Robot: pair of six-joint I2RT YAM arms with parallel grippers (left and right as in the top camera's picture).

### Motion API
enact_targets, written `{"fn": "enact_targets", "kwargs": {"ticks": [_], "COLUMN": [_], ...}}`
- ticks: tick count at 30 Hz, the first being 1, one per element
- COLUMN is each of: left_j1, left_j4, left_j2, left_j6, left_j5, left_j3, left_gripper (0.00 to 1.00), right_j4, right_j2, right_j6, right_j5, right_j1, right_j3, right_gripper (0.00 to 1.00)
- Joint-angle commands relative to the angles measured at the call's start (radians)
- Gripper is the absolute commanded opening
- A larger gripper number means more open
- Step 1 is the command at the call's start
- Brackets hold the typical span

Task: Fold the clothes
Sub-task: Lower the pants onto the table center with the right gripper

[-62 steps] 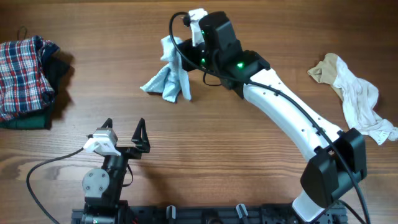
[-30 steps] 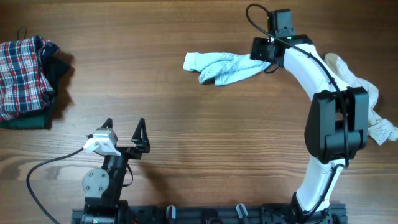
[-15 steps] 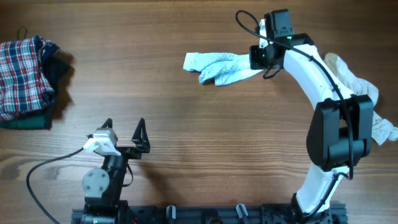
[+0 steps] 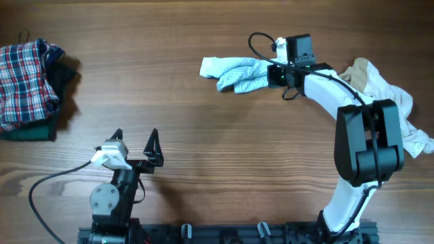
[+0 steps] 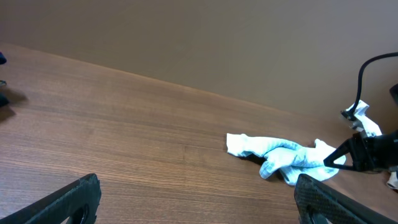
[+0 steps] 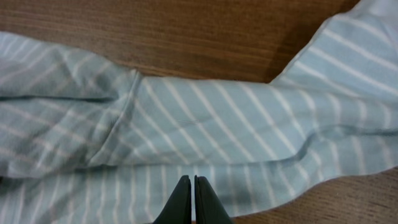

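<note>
Striped pale-blue garment [image 4: 239,73]: lay crumpled on the wooden table [image 4: 203,135], upper centre of the overhead frame.
Right gripper [image 4: 276,73]: at the garment's right end, fingers [image 6: 184,198] pressed together on the cloth.
Left gripper [image 4: 134,133]: lower left, fingers spread wide, holding nothing.
Plaid pile [image 4: 26,74]: upper left.
Cream garment [image 4: 393,105]: far right.

Overhead looks straight down on the whole surface [image 4: 203,149]. Left wrist sees the striped blue garment [image 5: 280,155] from low, afar; right wrist from close above.
</note>
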Motion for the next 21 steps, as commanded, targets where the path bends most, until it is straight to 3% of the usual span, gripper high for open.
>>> {"fn": "enact_targets", "kwargs": {"ticks": [1, 12, 21], "left_j1": [0.006, 0.006, 0.006], "left_j4": [-0.006, -0.006, -0.006], "left_j2": [-0.007, -0.007, -0.007], "left_j6": [0.005, 0.005, 0.005], "left_j5": [-0.01, -0.01, -0.01], "left_j3": [-0.004, -0.004, -0.004], "left_gripper": [1.0, 1.0, 1.0], "right_j4": [0.034, 0.046, -0.198], "right_j2": [-0.006, 0.105, 0.107], "right_j6": [-0.012, -0.008, 0.051], "right_j5": [-0.024, -0.066, -0.185], "right_j1": [0.001, 0.003, 0.035], "right_j3": [-0.015, -0.018, -0.018], "right_gripper": [0.05, 0.04, 0.04]}}
